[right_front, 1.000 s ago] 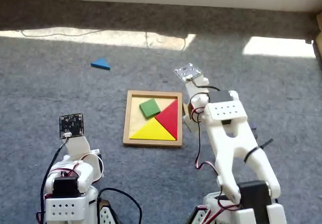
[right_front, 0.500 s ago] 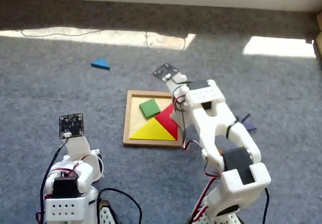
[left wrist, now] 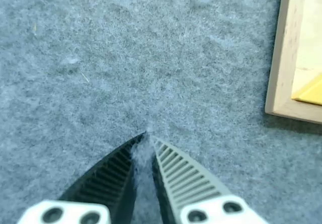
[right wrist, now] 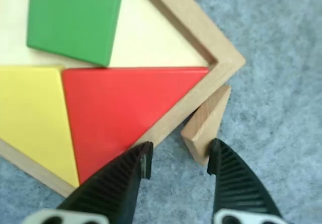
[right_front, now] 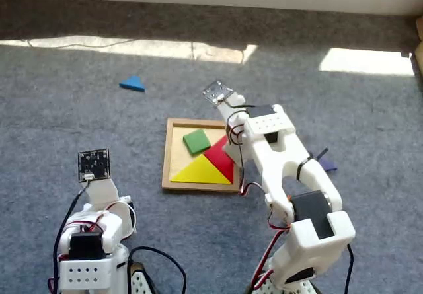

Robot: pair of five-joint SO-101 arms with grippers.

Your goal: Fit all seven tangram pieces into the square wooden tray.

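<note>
The square wooden tray (right_front: 169,155) holds a green square (right_front: 196,141), a red triangle (right_front: 223,160) and a yellow triangle (right_front: 193,171). My right gripper (right wrist: 178,158) hangs open over the tray's rim (right wrist: 221,63) near a corner. A plain wooden piece (right wrist: 207,123) lies outside the tray against that rim, its end close to one fingertip (right wrist: 214,156). The green square (right wrist: 75,20), red triangle (right wrist: 126,103) and yellow triangle (right wrist: 30,118) lie beyond. My left gripper (left wrist: 149,138) is shut over bare carpet, apart from the tray's edge (left wrist: 282,58).
A blue triangle (right_front: 133,83) lies on the carpet far behind and left of the tray. A purple piece (right_front: 326,164) lies right of the right arm (right_front: 284,168). The left arm (right_front: 92,228) stands at the front left. Grey carpet covers the whole work area.
The right arm has swung left from beside the tray to over its right edge, mostly in the first half second. The left arm has not moved.
</note>
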